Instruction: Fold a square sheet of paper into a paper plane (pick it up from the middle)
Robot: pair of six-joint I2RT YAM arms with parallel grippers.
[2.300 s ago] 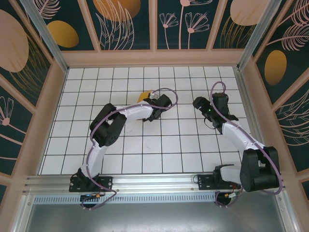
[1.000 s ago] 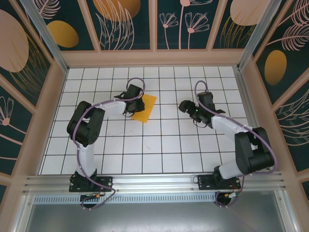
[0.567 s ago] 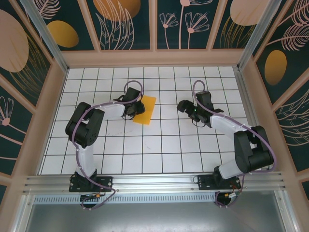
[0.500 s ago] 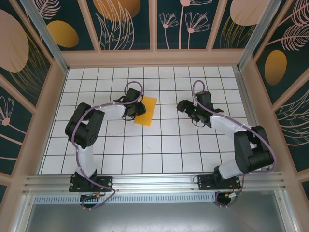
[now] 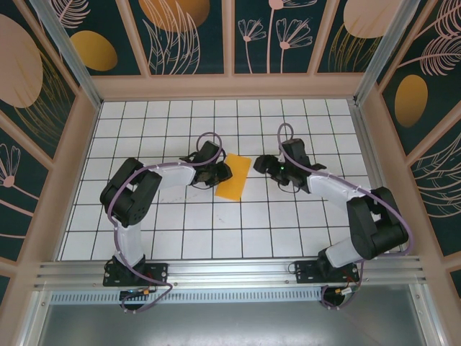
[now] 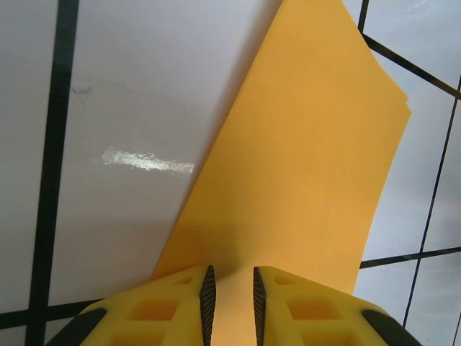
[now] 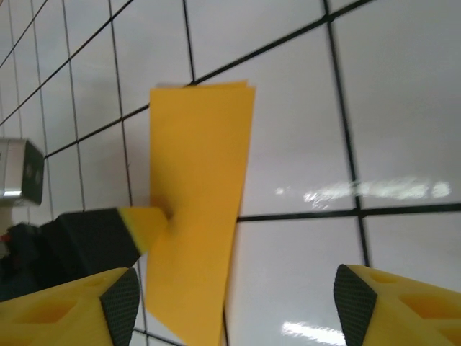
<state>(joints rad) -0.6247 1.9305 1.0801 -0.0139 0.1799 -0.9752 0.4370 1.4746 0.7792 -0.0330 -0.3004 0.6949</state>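
The left pincer (image 6: 230, 288) is slightly open over the near side of the square sheet of paper (image 6: 302, 166). The sheet is orange-yellow, smooth, and folded into a narrow two-layered rectangle at the middle of the white gridded table (image 5: 216, 231). Just beyond the sheet's other side, the right pincer (image 5: 261, 164) stands wide, holding nothing.

The left arm (image 5: 167, 175) and right arm (image 5: 333, 189) share one build: curved white shells between bulky black joint housings. A thin purple cable (image 5: 209, 135) runs along each, looping free in places. Black base plates (image 5: 137, 273) are bolted onto the metal rail (image 5: 230, 272). The left tool (image 6: 230, 295) and right tool (image 7: 234, 306) have blocky yellow fingers (image 6: 144, 317) with hollow pockets and dark ribbed pads (image 6: 207, 303).
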